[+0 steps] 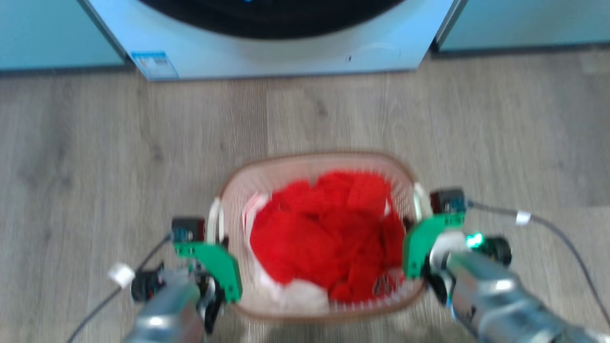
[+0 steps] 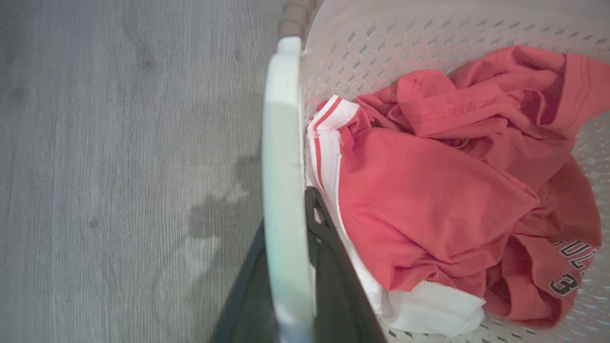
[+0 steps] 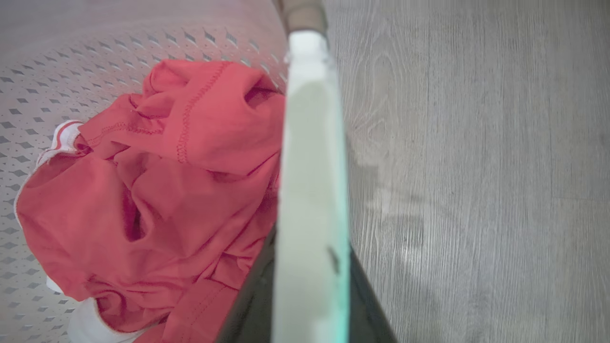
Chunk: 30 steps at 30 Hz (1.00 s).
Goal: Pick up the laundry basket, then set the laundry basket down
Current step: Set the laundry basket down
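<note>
Both grippers hold the basket (image 1: pixel 314 161) by its handles.
The left gripper (image 2: pixel 286 209) clamps the left handle (image 2: pixel 281 119); the right gripper (image 3: pixel 312 238) clamps the right handle (image 3: pixel 310 119). The basket, holding red clothes (image 1: pixel 324 228), sits between them over the floor (image 1: pixel 95 166) before a washer (image 1: pixel 286 57); lifted or resting, I cannot tell.

The laundry basket (image 1: pixel 324 156), full of red clothes (image 1: pixel 324 233), is over the floor (image 1: pixel 95 143) before a washing machine (image 1: pixel 286 52), left gripper (image 1: pixel 218 238) and right gripper (image 1: pixel 413 226) at its handles
</note>
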Tool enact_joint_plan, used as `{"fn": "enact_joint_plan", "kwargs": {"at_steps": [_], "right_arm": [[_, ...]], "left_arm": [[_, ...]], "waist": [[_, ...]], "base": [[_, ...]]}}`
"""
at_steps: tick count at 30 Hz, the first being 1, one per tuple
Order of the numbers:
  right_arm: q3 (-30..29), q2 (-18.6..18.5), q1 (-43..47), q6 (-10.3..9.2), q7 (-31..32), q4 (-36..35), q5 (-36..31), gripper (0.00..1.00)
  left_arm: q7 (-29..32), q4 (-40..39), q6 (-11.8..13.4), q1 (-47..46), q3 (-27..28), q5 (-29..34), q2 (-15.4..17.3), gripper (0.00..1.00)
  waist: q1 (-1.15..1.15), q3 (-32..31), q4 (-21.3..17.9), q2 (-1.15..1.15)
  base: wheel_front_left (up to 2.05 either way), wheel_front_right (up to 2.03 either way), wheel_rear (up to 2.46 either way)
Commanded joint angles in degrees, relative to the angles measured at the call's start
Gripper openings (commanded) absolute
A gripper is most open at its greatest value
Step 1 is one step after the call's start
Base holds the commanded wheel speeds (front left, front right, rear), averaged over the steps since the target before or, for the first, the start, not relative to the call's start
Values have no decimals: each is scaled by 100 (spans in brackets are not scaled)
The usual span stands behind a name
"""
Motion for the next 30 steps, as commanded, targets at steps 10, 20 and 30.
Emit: {"fn": "enact_joint_plan", "kwargs": {"at_steps": [10, 20, 30], "right_arm": [[-96, -53, -1196, -8, -233, 165, -221, 0], [-629, -181, -1963, -8, -261, 205, -850, 0], [-1313, -193, -2215, -8, -262, 206, -1579, 0]], "left_arm": [[-103, -413, 270, -1200, 382, 334, 270, 0], [-104, -730, 354, -2000, 659, 716, 262, 0], [-104, -812, 339, -2372, 922, 1077, 254, 0]], "waist": [[-1, 1617, 111, 0], [-1, 2793, 245, 0], [-1, 3396, 305, 0]], "base": [[0, 0, 0], [0, 0, 0], [0, 0, 0]]}}
